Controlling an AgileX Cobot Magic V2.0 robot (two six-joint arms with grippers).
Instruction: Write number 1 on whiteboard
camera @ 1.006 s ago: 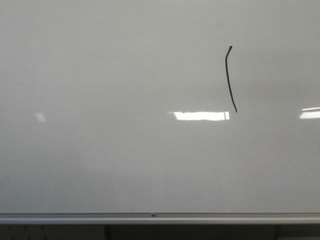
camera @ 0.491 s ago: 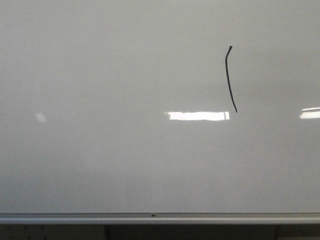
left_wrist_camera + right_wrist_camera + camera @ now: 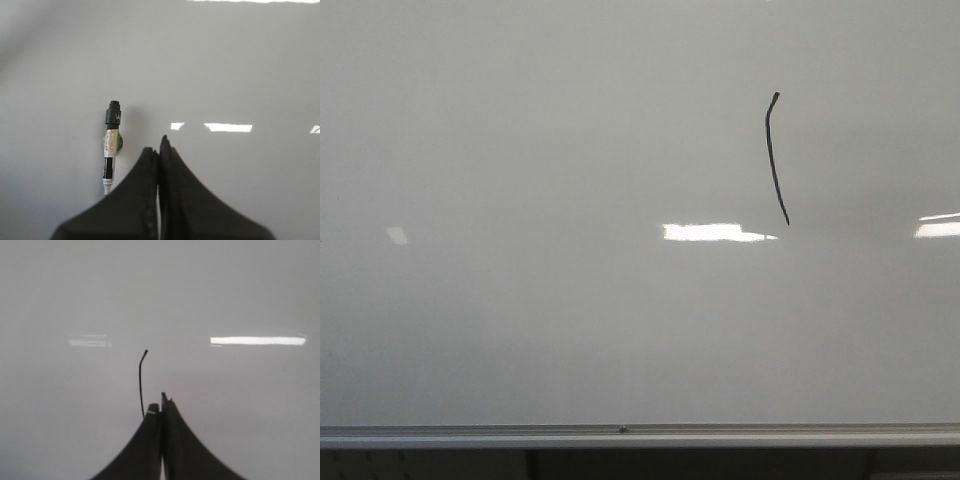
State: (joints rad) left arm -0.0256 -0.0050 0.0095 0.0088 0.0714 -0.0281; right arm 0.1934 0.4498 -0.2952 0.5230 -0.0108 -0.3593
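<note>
The whiteboard [image 3: 520, 150] fills the front view, pale grey and glossy. The number 1 [image 3: 772, 160] is a thin black stroke right of centre, bent at its top. Neither gripper shows in the front view. In the right wrist view my right gripper [image 3: 158, 402] is shut with nothing seen between its fingers, and the number 1 [image 3: 140, 380] rises from just beside its tips. In the left wrist view my left gripper [image 3: 157, 145] is shut and empty. A black-and-white marker [image 3: 111, 150] lies against the whiteboard [image 3: 225, 65] beside it, its lower end hidden behind one finger.
A silver frame strip [image 3: 640, 436] runs along the board's lower edge, with dark space below it. Bright rectangular light reflections [image 3: 715, 232] sit on the board near the stroke's foot and at the right edge [image 3: 940, 228].
In the front view the stroke and the reflections have shifted a few pixels left, and the reflection beside the stroke's foot has changed shape. The stroke itself looks the same.
</note>
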